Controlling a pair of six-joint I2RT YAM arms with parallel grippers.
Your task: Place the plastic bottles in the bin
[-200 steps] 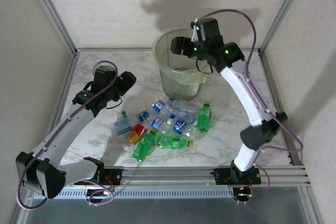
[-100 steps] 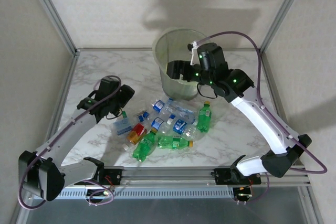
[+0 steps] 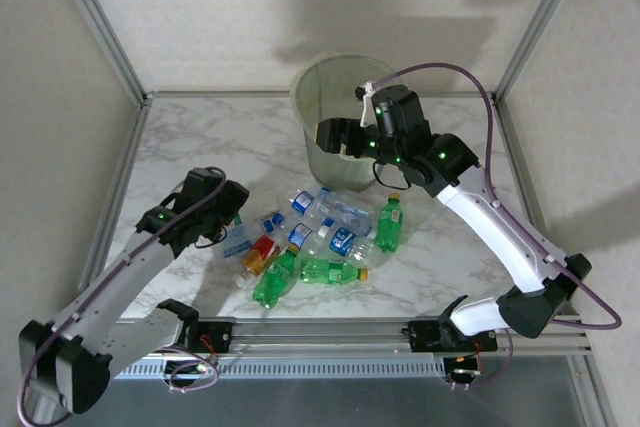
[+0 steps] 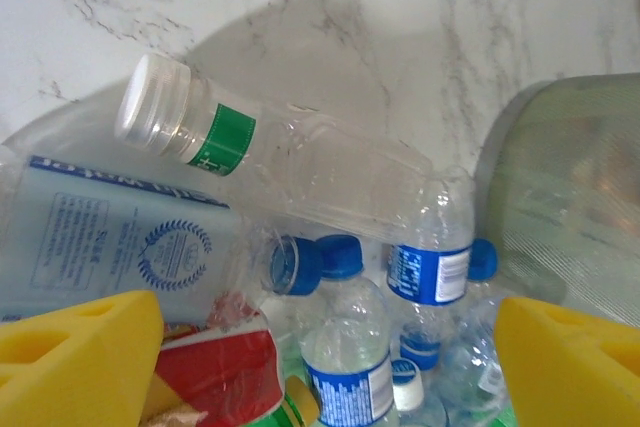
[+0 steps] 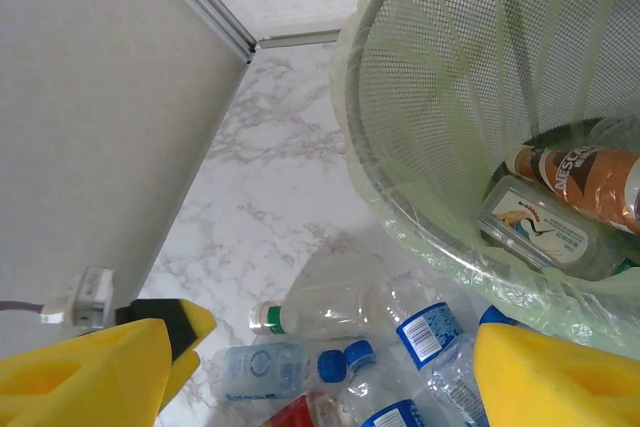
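Note:
The plastic bottles (image 3: 322, 237) lie in a heap on the marble table in front of the bin (image 3: 342, 162): clear ones with blue labels, three green ones, one with a red-yellow label (image 3: 262, 252). My left gripper (image 3: 236, 209) hangs open at the heap's left edge; in the left wrist view its gap (image 4: 325, 367) is over a blue-label bottle (image 4: 375, 352) and the red label (image 4: 215, 367). My right gripper (image 3: 327, 135) is open in front of the bin wall. Its wrist view looks down on the heap (image 5: 425, 332) and into the bin (image 5: 430, 117), where a brown-label bottle (image 5: 580, 175) lies.
A clear bottle with a white cap and green band (image 4: 270, 147) lies at the heap's far-left side, beside a pale blue-printed bottle (image 4: 110, 247). Metal frame posts and pale walls close in the table; a rail (image 3: 330, 332) runs along the near edge.
My right gripper moved from above the bin's rim to the front of its wall, empty. The left gripper moved nearer and lower, to the heap's left edge.

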